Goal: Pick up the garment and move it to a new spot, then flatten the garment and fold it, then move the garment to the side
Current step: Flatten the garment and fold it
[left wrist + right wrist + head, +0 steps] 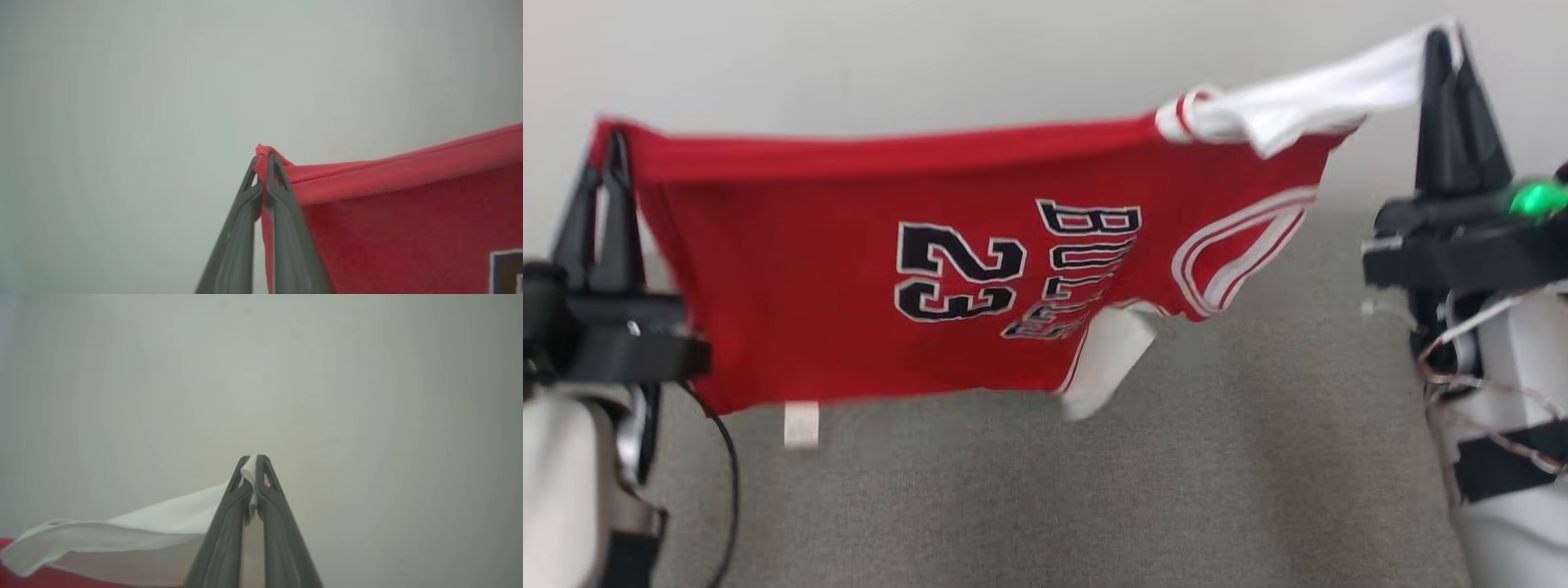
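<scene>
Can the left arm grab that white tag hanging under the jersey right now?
Probably not: the left gripper is shut on a corner of the jersey and would have to let go first. The tag itself hangs free.

Left hand [611, 145] and right hand [1447, 45] high, well apart, fingertips together.

Head camera downward, seemingly distant, wrist cameras close along left tool [263, 159], right tool [253, 461], sharing garment [833, 278]
</scene>
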Available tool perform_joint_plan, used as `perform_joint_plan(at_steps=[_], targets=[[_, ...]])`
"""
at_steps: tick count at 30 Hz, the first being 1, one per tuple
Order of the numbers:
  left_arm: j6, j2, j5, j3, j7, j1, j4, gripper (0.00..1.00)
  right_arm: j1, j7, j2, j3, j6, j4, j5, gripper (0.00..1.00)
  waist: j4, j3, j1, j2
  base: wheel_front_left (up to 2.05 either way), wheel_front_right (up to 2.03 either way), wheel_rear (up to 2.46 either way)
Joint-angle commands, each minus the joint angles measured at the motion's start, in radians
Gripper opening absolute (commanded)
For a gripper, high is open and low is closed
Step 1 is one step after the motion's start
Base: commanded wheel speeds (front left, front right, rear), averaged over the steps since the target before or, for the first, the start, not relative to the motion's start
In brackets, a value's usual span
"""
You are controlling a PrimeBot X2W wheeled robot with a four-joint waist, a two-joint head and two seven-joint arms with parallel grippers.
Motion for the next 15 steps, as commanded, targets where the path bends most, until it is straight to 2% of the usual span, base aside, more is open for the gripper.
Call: perform_joint_plan(at_steps=[1,7,12,15], targets=[[-0.006,0.019,0.014,-0.003,-0.003,-0.033,0.006,0.00,-0.027,0.000,-0.016,0.007,-0.003,0.001,0.005,0.00,-0.014,-0.049,0.0002,0.0000,0.00,0.00,0.00],[-0.013,0.127,0.026,-0.058,0.042,-0.227,0.070,0.00,-0.218,0.000,-0.090,0.081,-0.003,0.045,-0.022,0.00,-0.018,-0.044,0.0002,0.0000,0.00,0.00,0.00],[-0.013,0.169,0.024,-0.121,0.091,-0.321,0.105,0.00,-0.333,0.000,-0.128,0.152,-0.003,0.141,-0.027,0.00,-0.011,0.013,0.0002,0.0000,0.00,0.00,0.00],[-0.012,0.173,0.012,-0.140,0.117,-0.356,0.138,0.00,-0.390,0.000,-0.152,0.185,-0.003,0.211,-0.028,0.00,-0.005,0.080,0.0002,0.0000,0.00,0.00,0.00]])
